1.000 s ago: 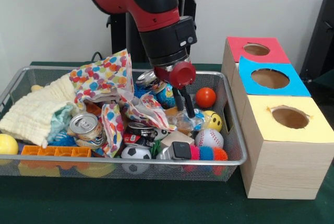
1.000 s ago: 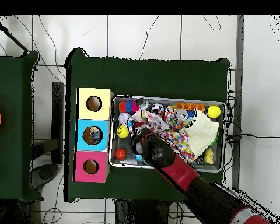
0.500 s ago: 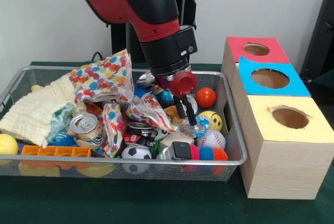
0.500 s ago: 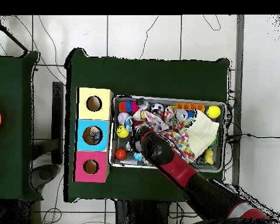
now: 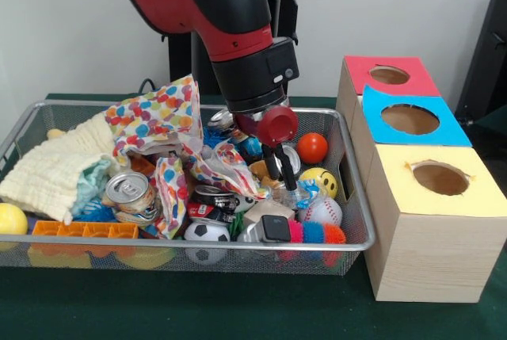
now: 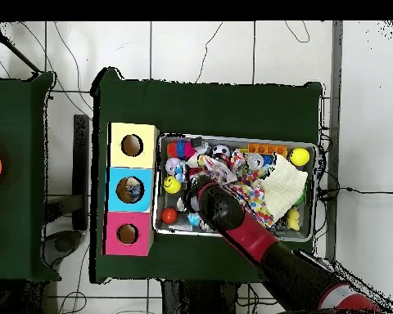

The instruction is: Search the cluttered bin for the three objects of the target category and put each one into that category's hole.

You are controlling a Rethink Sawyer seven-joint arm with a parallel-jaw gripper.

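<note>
Black gripper (image 5: 282, 175) lowered into wire bin (image 5: 360, 221), fingers narrow, tips among crumpled clear wrapping (image 5: 295, 192) beside yellow smiley ball (image 5: 322, 181); whether anything is pinched, cannot tell. Just beyond: baseball (image 5: 318, 210), orange ball (image 5: 312, 147), soccer ball (image 5: 206, 233), crushed cans (image 5: 129, 193), dotted cloth (image 5: 162, 122). Right of bin on green surface (image 5: 198, 304): red box (image 5: 386, 76), blue box (image 5: 412, 120), yellow box (image 5: 437, 181), each holed on top.

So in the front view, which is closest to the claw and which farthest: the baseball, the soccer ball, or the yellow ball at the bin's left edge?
Measured from the claw in the front view:
1. Baseball, just below and to its right.
2. Soccer ball, lower left, against the bin's front wall.
3. Yellow ball, far off at the left edge.
</note>
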